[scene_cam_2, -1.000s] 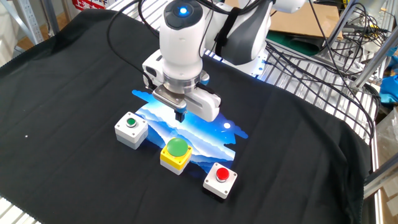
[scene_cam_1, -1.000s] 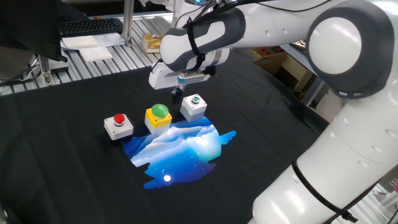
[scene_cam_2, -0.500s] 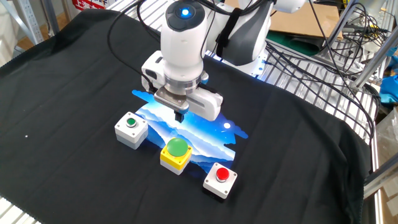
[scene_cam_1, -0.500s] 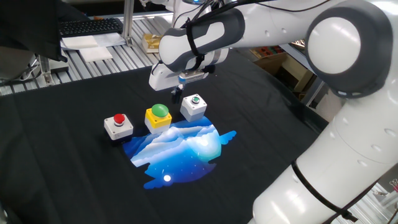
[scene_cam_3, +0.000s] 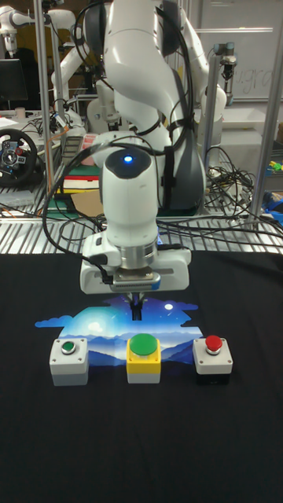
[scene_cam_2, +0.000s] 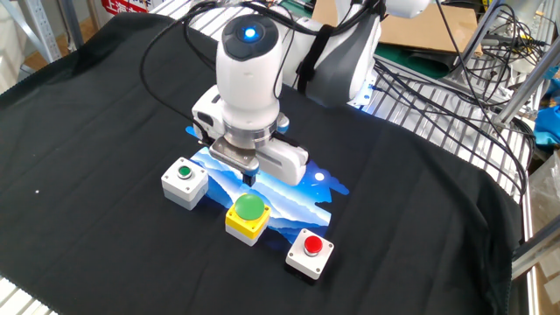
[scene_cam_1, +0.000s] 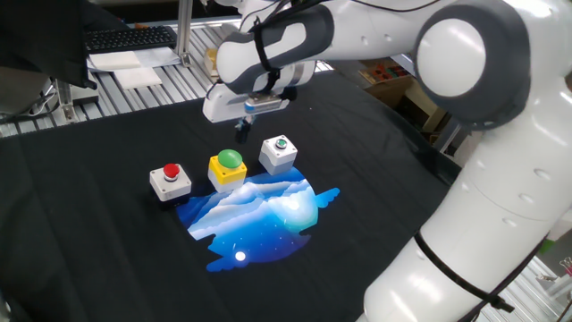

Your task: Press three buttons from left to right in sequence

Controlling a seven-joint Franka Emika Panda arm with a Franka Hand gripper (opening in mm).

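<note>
Three little button boxes sit in a row on the black cloth over the desk [scene_cam_2: 96,122], along the edge of a blue mountain picture [scene_cam_1: 259,210]. The red button [scene_cam_1: 170,172] is on a white box, the big green dome [scene_cam_1: 231,159] on a yellow box in the middle, and the small green button [scene_cam_1: 281,142] on another white box. The hand [scene_cam_3: 137,310] hangs just above the middle one, not touching it. Fingers look pressed together and hold nothing.
</note>
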